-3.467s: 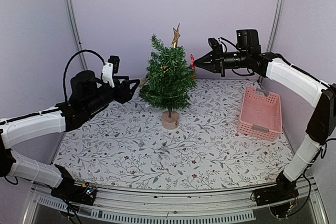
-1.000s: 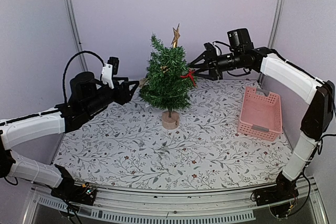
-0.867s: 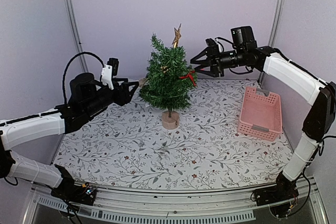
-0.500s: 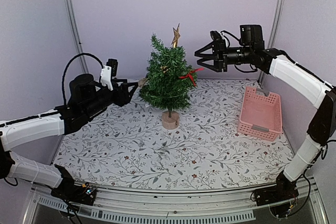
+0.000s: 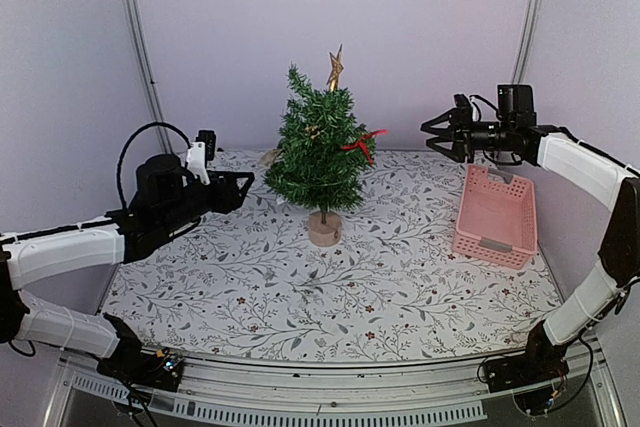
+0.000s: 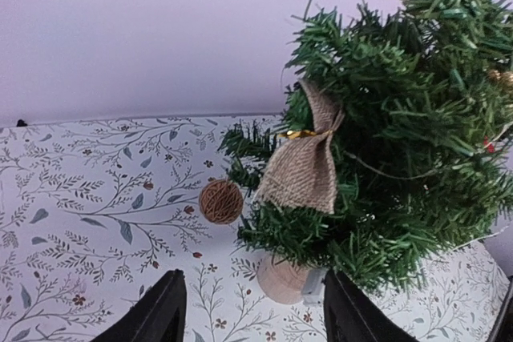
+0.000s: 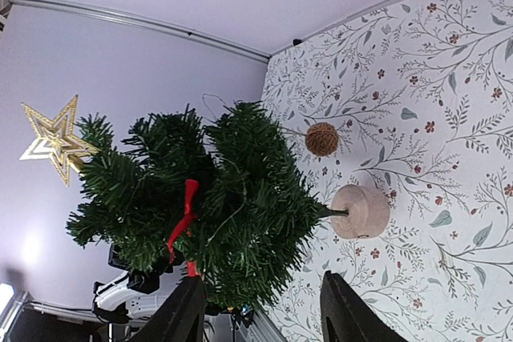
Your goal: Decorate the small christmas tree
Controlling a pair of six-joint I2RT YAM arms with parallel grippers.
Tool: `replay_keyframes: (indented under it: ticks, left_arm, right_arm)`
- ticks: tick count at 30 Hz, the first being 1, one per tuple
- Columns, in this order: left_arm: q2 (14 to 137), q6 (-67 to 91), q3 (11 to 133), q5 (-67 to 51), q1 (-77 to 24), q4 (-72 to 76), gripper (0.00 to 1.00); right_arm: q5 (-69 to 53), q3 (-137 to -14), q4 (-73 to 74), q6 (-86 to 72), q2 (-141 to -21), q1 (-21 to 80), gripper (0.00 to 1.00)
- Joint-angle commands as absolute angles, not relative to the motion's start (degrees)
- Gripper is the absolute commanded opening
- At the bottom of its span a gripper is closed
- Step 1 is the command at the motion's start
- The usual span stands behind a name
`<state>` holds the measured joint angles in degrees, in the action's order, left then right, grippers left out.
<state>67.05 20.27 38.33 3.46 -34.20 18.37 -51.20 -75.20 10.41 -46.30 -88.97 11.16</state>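
The small christmas tree (image 5: 320, 152) stands upright mid-table on its round wood base (image 5: 324, 229). It carries a gold star (image 5: 335, 67) on top and a red ribbon bow (image 5: 360, 144) on its right side. In the left wrist view a burlap bow (image 6: 304, 166) and a twine ball (image 6: 220, 202) hang on the tree's (image 6: 401, 142) left side. My left gripper (image 5: 240, 187) is left of the tree, open and empty (image 6: 252, 310). My right gripper (image 5: 432, 134) is well to the right of the tree, open and empty (image 7: 260, 310); from there the red bow (image 7: 186, 218) hangs in the branches.
A pink plastic basket (image 5: 495, 215) sits at the right of the table, under my right forearm. A floral-patterned cloth (image 5: 300, 297) covers the table. Pale walls with metal posts (image 5: 135, 37) close in the back and sides.
My right gripper has drawn back to the right, away from the tree; the red bow stays on the branches. My left gripper has pulled back slightly to the left and lower.
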Motion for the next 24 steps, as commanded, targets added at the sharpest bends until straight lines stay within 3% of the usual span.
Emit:
replay_keyframes:
  ticks: [1,13,22,23,24]
  left_arm:
    - [66.2,26.8,35.8,3.1,-32.3,18.1,0.60]
    - [70.6,35.7,35.2,-6.2,-24.0,11.5,0.66]
    - [76.3,37.0,38.0,-12.3,-20.3,6.8,0.86]
    - [76.7,37.0,38.4,-12.4,-20.0,6.4,0.96]
    - [77.1,37.0,38.7,-12.5,-19.9,6.2,0.99]
  right_arm:
    - [-48.2,-72.4,12.7,-40.9,-90.4,11.5,0.52]
    - [-45.0,-68.6,12.9,-28.3,-97.3,11.6,0.55]
    - [-41.9,-66.7,15.1,-20.1,-97.1,11.6,0.68]
    - [-41.2,-66.1,15.6,-19.6,-96.6,11.6,0.70]
    - [-40.7,-65.6,15.9,-19.3,-95.9,11.5,0.72]
